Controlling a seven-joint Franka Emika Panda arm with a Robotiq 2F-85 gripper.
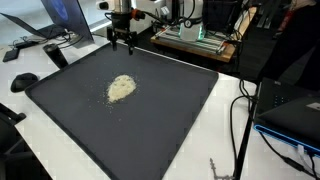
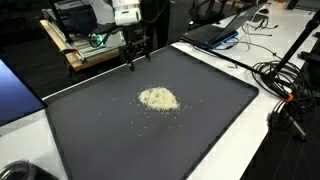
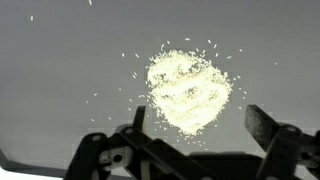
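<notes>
wrist view: gripper (image 3: 196, 122) fingers at the bottom edge, spread apart, nothing between them. left to right there: bare dark mat (image 3: 60, 80), then pile of pale grains (image 3: 188, 90) mid-frame, stray grains scattered round it. in an exterior view the gripper (image 1: 122, 42) hangs over the mat's far edge, well apart from the pile (image 1: 121, 88), which sits near mat centre. my read: no work done on it, heap looks intact, no contact. heap is roughly round, no clear long axis or heading. cables (image 1: 240, 110) lie off the mat's right side
</notes>
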